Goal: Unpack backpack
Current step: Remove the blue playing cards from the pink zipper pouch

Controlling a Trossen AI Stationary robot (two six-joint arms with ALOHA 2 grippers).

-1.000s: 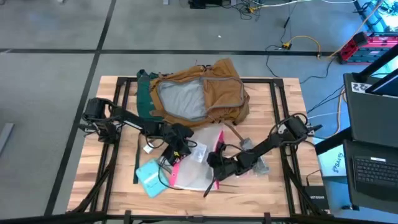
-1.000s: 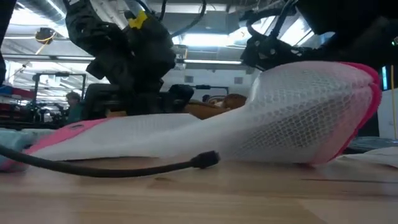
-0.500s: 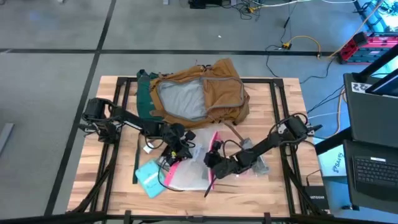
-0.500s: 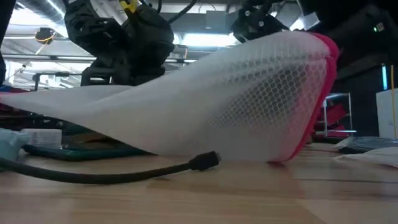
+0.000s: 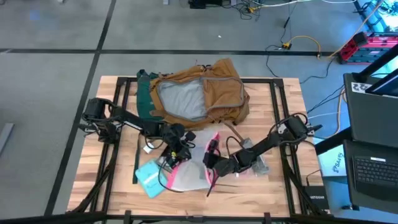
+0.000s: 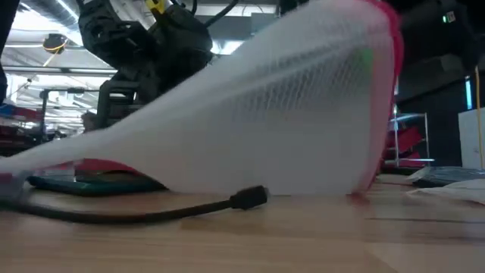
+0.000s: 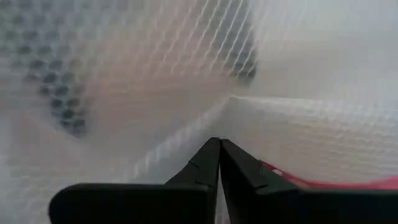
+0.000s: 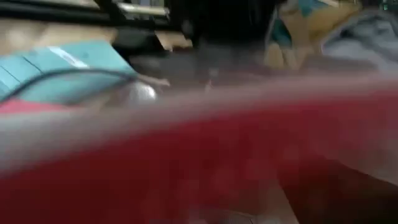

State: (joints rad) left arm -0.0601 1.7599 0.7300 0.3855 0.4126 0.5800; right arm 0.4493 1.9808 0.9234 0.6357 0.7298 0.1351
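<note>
Both tools work the mesh pouch (image 5: 194, 163) mid-counter, the backpack (image 5: 198, 94) lying open behind: left tool (image 7: 219, 163) pinched closed on its mesh, right tool's (image 5: 211, 163) grip I cannot tell. Next, judged: spread its mouth to empty it.

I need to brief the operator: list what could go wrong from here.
1. The pouch is raised on its right side by the right pincer; its contents may slide out toward the left pincer.
2. A black cable lies in front of the pouch and could snag.
3. The left pincer, shut on the mesh, might tear it if the arms pull apart.
</note>
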